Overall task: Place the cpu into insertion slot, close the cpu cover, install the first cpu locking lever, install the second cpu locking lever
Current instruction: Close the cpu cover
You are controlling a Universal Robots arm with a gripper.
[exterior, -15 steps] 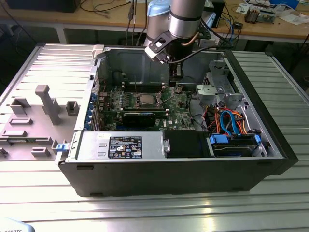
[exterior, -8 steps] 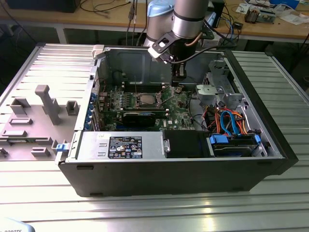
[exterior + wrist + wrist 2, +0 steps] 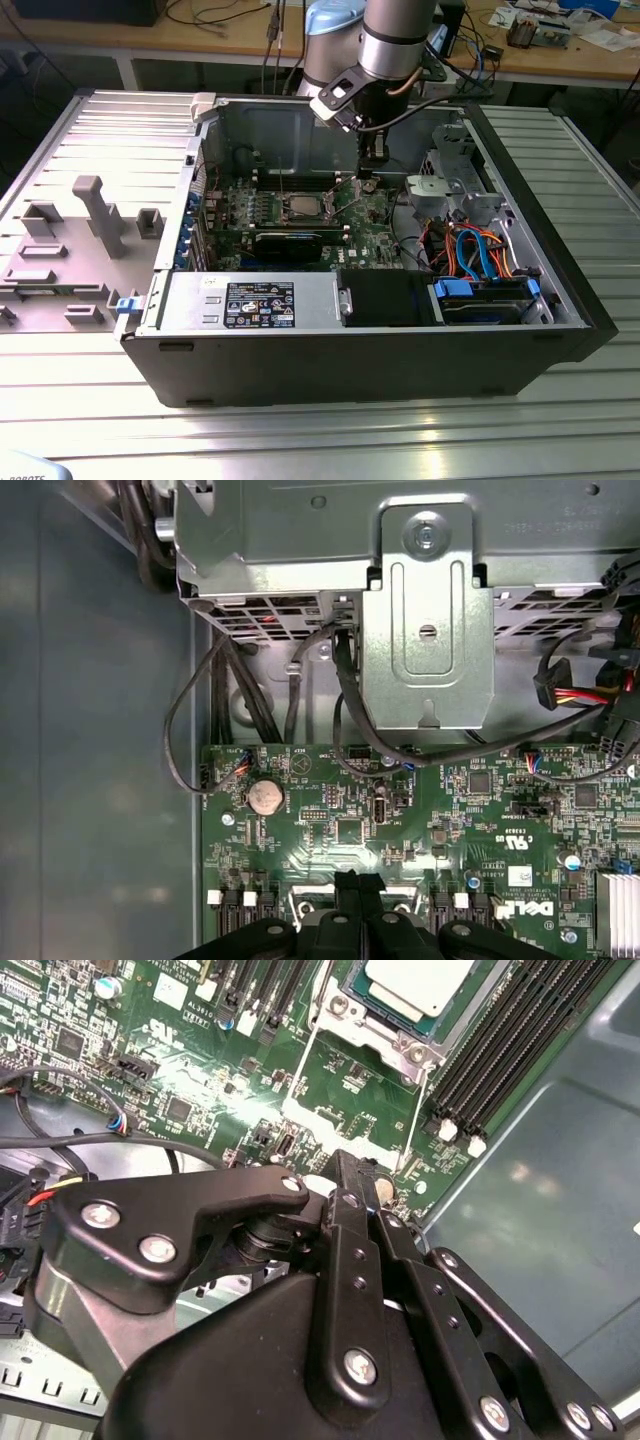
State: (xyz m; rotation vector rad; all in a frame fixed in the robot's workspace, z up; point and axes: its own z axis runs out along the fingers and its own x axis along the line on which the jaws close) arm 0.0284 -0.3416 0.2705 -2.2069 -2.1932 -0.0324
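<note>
The cpu point(image 3: 300, 207) point(image 3: 418, 982), a flat silvery square, lies in the insertion slot on the green motherboard point(image 3: 375, 235), hiding the contact field. A silver metal frame, the cpu cover point(image 3: 385, 1032), is swung open, away from the chip. Its two thin side arms point(image 3: 303, 1065) run away from the socket over the board; I cannot tell whether the locking levers are latched. My gripper point(image 3: 371, 176) point(image 3: 352, 1172) point(image 3: 358, 888) hangs inside the case, to the exterior view's right of the socket and above the board. Its black fingers are shut together with nothing between them.
A black card point(image 3: 290, 242) lies just in front of the socket. Long memory slots point(image 3: 510, 1030) flank it. A metal drive cage point(image 3: 450, 185) point(image 3: 428, 640) and orange and blue cables point(image 3: 480, 250) fill the case's right. A coin battery point(image 3: 265, 796) sits on the board.
</note>
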